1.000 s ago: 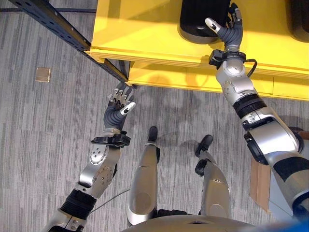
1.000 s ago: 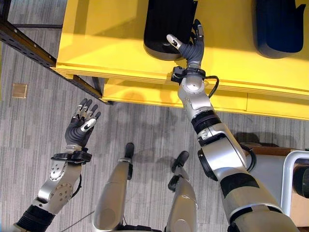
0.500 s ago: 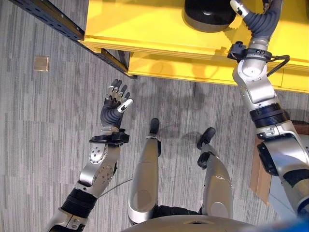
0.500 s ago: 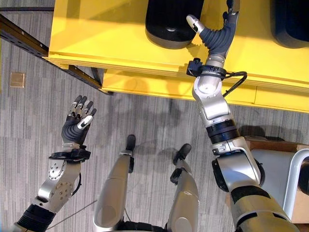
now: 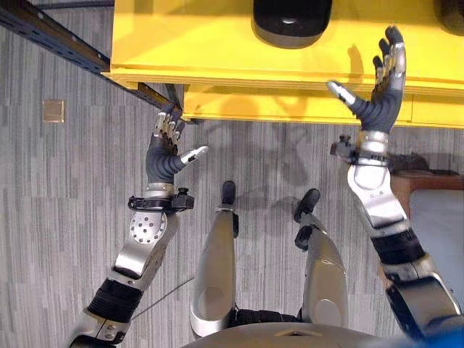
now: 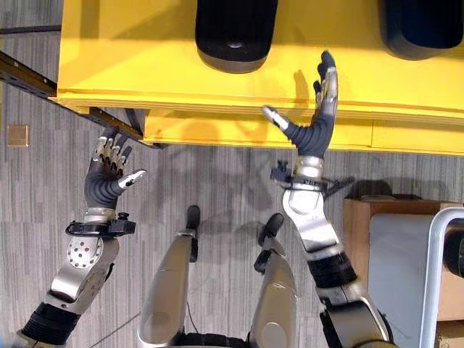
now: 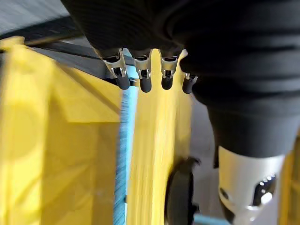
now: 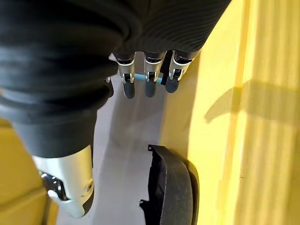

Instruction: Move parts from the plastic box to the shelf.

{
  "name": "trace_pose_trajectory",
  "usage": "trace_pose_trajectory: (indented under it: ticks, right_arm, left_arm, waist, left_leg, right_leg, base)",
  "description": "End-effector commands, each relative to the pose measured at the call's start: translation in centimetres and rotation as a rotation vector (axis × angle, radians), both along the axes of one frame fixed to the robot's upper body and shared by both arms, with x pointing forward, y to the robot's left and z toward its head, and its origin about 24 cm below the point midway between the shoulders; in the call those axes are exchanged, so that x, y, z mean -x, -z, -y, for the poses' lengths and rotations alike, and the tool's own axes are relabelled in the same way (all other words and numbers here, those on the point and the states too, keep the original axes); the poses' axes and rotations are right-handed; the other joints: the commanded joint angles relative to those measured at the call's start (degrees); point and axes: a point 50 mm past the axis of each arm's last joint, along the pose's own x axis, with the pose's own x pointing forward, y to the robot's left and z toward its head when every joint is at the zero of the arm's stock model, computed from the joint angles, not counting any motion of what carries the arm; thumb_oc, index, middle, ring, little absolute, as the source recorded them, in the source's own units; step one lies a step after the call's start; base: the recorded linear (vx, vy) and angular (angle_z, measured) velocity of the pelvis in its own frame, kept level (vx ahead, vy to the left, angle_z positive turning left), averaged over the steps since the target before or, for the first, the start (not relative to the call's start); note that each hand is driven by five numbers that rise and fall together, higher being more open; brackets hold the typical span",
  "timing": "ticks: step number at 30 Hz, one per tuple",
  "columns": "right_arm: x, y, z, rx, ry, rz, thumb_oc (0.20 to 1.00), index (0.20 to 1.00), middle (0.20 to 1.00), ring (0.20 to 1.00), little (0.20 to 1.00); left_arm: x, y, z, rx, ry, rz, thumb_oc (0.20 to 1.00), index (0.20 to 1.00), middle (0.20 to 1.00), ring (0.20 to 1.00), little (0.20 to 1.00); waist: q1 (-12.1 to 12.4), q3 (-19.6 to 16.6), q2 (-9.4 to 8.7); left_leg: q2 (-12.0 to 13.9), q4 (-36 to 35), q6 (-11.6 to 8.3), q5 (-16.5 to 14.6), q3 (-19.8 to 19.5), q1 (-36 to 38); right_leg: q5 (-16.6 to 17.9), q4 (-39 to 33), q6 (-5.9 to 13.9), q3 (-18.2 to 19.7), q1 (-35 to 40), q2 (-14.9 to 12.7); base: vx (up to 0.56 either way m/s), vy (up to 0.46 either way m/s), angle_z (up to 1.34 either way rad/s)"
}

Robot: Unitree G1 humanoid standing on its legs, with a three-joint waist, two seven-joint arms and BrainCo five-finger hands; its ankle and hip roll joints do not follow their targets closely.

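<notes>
On the yellow shelf [image 5: 217, 43] at twelve o'clock lies a black part [image 5: 292, 20]. Right hand [image 5: 378, 90], fingers spread and empty, hovers at the shelf's front edge toward two o'clock. Left hand [image 5: 167, 148], spread too, waits at ten o'clock over grey carpet [image 5: 58, 210].
</notes>
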Motion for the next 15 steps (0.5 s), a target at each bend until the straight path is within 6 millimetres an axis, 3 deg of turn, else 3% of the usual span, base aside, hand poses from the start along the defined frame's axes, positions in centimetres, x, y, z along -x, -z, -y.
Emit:
trace_pose_trajectory:
  ticks: [1, 3, 6, 15]
  right_arm:
    - [1.7, -2.3, 0.3, -0.053, -0.066, 0.176, 1.0, 1.0, 1.0, 1.0, 1.0]
    - [2.0, 0.2, 0.0, -0.195, -0.17, 0.081, 1.0, 1.0, 1.0, 1.0, 1.0]
    - [2.4, 0.9, 0.5, -0.202, -0.161, 0.063, 1.0, 1.0, 1.0, 1.0, 1.0]
    - [2.6, 1.3, 2.3, -0.183, -0.122, 0.037, 1.0, 1.0, 1.0, 1.0, 1.0]
  left_arm:
    - [2.2, -2.8, 0.8, -0.186, -0.059, 0.247, 1.0, 1.0, 1.0, 1.0, 1.0]
    - [1.9, -3.7, 0.8, -0.469, -0.323, 0.462, 1.0, 1.0, 1.0, 1.0, 1.0]
    - [1.7, -4.0, 0.9, -0.615, -0.393, 0.563, 1.0, 1.0, 1.0, 1.0, 1.0]
    - [-0.1, -2.7, -0.4, -0.983, -0.484, 0.541, 1.0, 1.0, 1.0, 1.0, 1.0]
  waist:
    - [0.2, -3.7, -0.72]
    - [-0.8, -4.5, -1.39]
    - [-1.7, -5.1, -1.36]
    - [-4.5, -7.6, -1.27]
  left_leg:
    - [-0.1, -7.1, -0.29, 6.4, -0.6, 0.3]
    - [0.5, -7.6, -0.84, 6.5, -0.4, 2.1]
    - [0.8, -7.9, -1.12, 6.8, -0.2, 3.2]
    - [1.9, -9.2, -1.5, 7.0, 1.5, 7.0]
  right_leg:
    - [-10.9, 10.2, 3.98, 1.3, 5.2, -1.6]
    - [-11.2, 9.8, 3.99, 1.6, 6.7, -1.5]
    - [-11.3, 9.5, 3.96, 1.7, 7.5, -1.4]
    - [-11.6, 9.2, 3.72, 3.8, 8.6, -0.5]
  base:
    - [-0.01, -0.022, -0.12]
    - [-0.02, -0.06, -0.13]
    - [-0.01, -0.024, -0.09]
    - [0.0, 0.008, -0.13]
